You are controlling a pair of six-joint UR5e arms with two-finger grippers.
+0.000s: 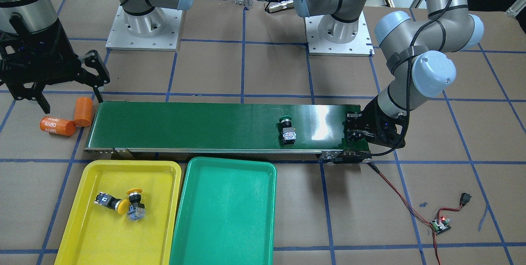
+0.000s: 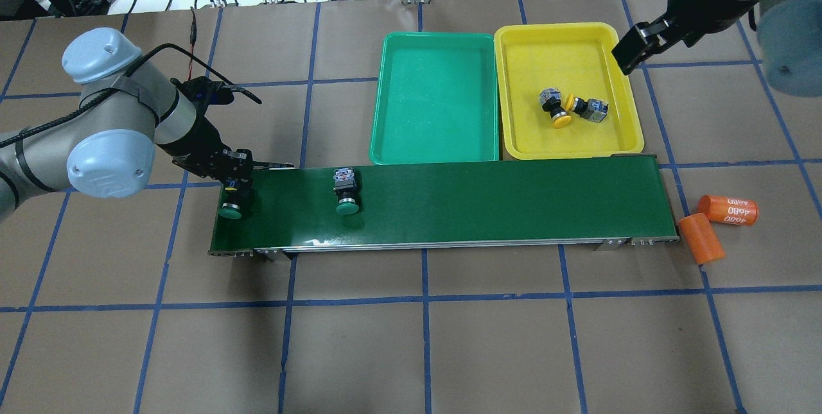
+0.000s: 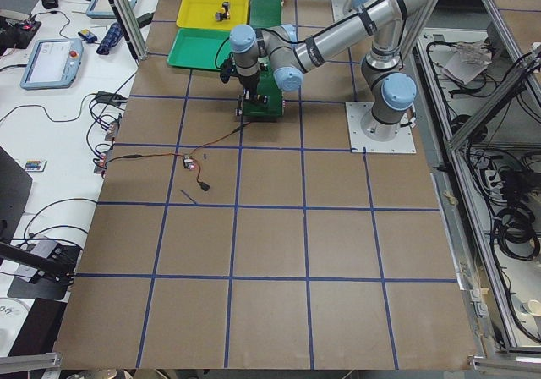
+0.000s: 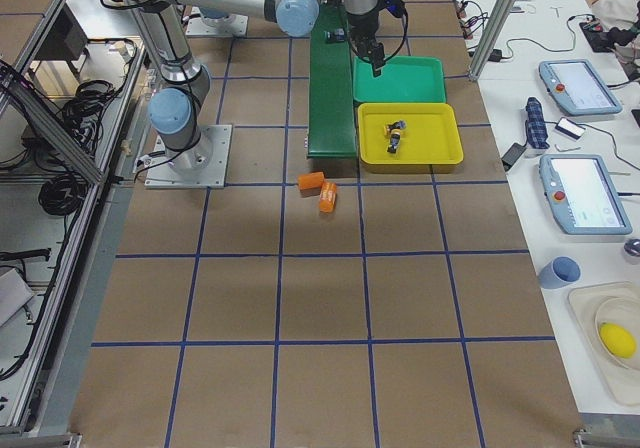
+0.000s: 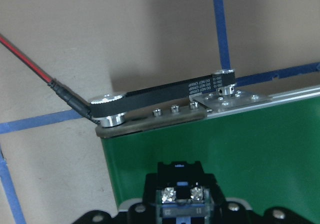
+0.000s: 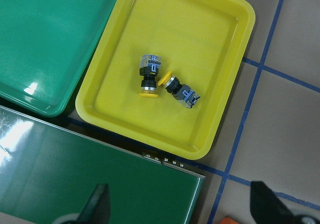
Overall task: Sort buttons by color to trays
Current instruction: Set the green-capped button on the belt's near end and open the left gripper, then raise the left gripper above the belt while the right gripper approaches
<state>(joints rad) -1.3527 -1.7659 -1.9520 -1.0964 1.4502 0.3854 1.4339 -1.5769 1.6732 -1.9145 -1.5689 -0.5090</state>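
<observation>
Buttons with yellow caps [image 2: 560, 108] are lying on their sides, touching each other, in the yellow tray [image 2: 565, 48], so that colour looks sorted. Both green ones are sitting on the conveyor belt [image 2: 481, 202], not yet in the green tray [image 2: 380, 106] that is lying just beside the yellow one.

The free green button [image 2: 347, 192] is lying on its side partway along the belt, with its cap pointing toward the robot, well apart from both grippers. The held green button [image 2: 230, 207] is sitting at the belt's end on the robot's left. The left gripper [image 2: 232, 183] is pinching its contact block, which in the wrist view is sitting right between the fingers. My guess is that it is being set there so the belt can carry it toward the trays.

The right gripper [image 1: 70, 101] is hovering with its fingers spread wide and gripping nothing. It is hanging near the belt's opposite end, by the yellow tray's corner and the orange cylinders [image 2: 729, 210], probably placed to take buttons as they arrive.
</observation>
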